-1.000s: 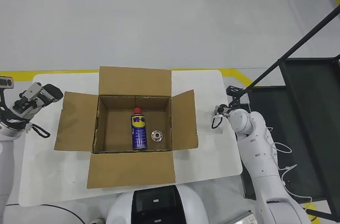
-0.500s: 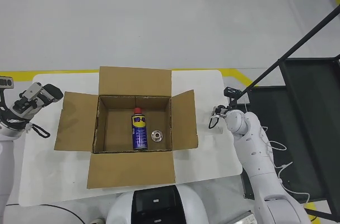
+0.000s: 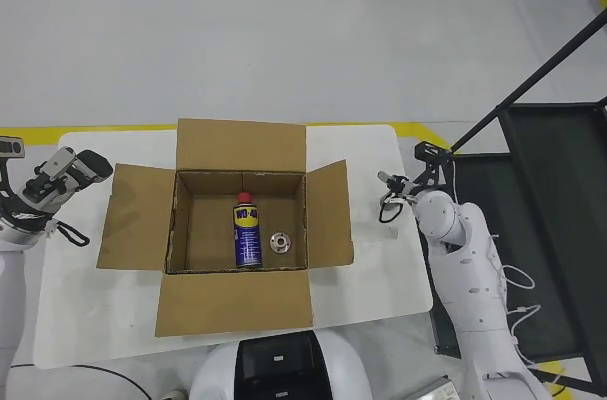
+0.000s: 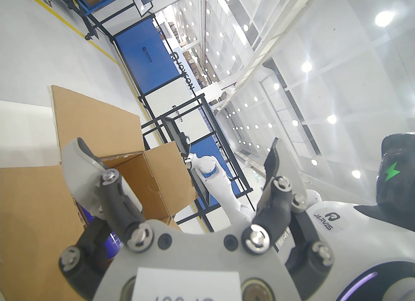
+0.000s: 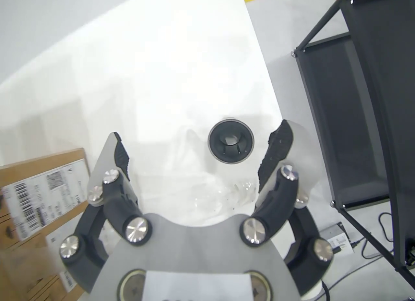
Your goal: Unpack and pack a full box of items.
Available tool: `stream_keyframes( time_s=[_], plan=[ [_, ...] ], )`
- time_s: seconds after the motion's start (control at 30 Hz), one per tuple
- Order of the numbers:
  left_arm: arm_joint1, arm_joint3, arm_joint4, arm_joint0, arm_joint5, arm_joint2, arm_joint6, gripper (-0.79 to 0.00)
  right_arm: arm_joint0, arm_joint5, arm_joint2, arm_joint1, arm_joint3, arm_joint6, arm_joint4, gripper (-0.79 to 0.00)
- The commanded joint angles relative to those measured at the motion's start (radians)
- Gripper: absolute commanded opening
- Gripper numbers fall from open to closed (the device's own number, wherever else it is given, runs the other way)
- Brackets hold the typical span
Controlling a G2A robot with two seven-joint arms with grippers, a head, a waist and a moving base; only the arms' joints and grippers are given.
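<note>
An open cardboard box (image 3: pixel 241 148) stands mid-table with all flaps spread. Inside lie a blue and yellow spray can (image 3: pixel 247 232) with a red cap and a small metal flange (image 3: pixel 279 241). My right gripper (image 5: pixel 201 140) is open above the table, to the right of the box. A black round part (image 5: pixel 231 145) rests on the table below it, between the fingers, with clear plastic wrap (image 5: pixel 227 195) close by. In the top view this gripper (image 3: pixel 387 195) hovers beside the right flap. My left gripper (image 4: pixel 175 153) is open and empty, left of the box (image 4: pixel 32 205).
The white table (image 3: pixel 373 285) has bare room on both sides of the box. A black metal rack (image 3: pixel 543 200) stands just past the table's right edge. A labelled box side (image 5: pixel 42 185) lies close to the right gripper.
The right gripper has drawn a little toward the far side of the table and its wrist has turned. The left arm and the box contents are unchanged.
</note>
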Motion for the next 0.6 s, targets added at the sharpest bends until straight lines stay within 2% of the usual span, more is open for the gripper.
stream_keyframes(
  time_s=[0.0,0.27,0.43,0.57],
  plan=[
    [0.000,0.000,0.000,0.000,0.000,0.000,0.000,0.000,-0.031,0.005,0.016,0.003,-0.138,0.020,0.008,0.000],
    [0.000,0.000,0.000,0.000,0.000,0.000,0.000,0.000,-0.095,-0.049,-0.027,0.010,-0.502,0.133,0.002,0.000],
    [0.000,0.000,0.000,0.000,0.000,0.000,0.000,0.000,-0.095,-0.065,-0.120,0.009,-0.626,0.211,0.069,0.000],
    [0.000,0.000,0.000,0.000,0.000,0.000,0.000,0.000,-0.064,-0.053,-0.235,0.005,-0.648,0.260,0.063,0.000]
  ],
)
